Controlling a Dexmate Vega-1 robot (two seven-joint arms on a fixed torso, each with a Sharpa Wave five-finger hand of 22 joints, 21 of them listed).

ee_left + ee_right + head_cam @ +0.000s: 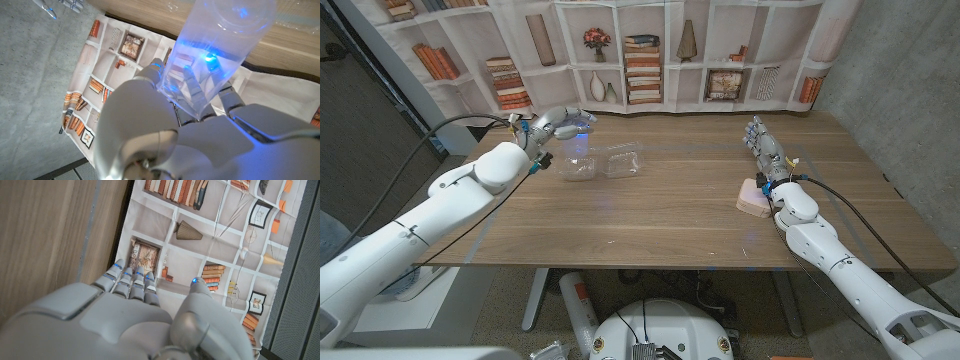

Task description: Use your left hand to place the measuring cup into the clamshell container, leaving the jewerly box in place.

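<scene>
Gripping measuring cup (215,45), left hand (557,123) fingers (192,87) wrapped round it

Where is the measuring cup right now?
In the head view, the left robot hand holds the measuring cup above the table's far left, over the clamshell container.

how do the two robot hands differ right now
The left hand grips the clear measuring cup and is raised above the clamshell container; the right hand holds nothing. The left hand's fingers wrap the cup, while the right hand's are straight and stand beside the pink jewelry box. Both are white with blue lights.
</scene>
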